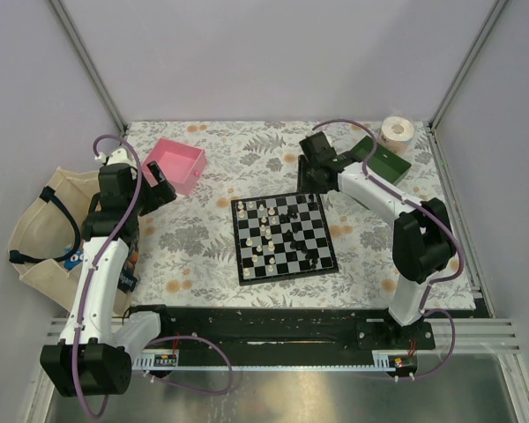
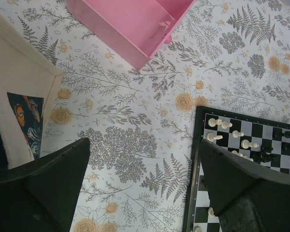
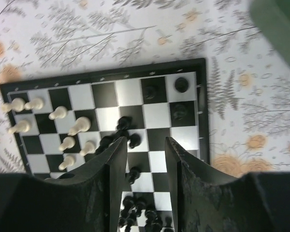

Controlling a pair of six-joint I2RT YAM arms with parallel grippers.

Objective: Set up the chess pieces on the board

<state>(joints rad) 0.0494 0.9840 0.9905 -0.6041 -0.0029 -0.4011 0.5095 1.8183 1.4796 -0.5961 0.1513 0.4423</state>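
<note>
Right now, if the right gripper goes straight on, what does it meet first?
Probably the board, on bare squares beside a clump of black pieces. The right gripper hangs open above it; height unclear.

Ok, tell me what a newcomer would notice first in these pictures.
The board in the middle of the flowered table, with its chess pieces jumbled rather than lined up: cream ones on its left half, black ones clumped on the right. Next, the bright pink tray at the far left, and the right end effector poised open over the board's far edge.
</note>
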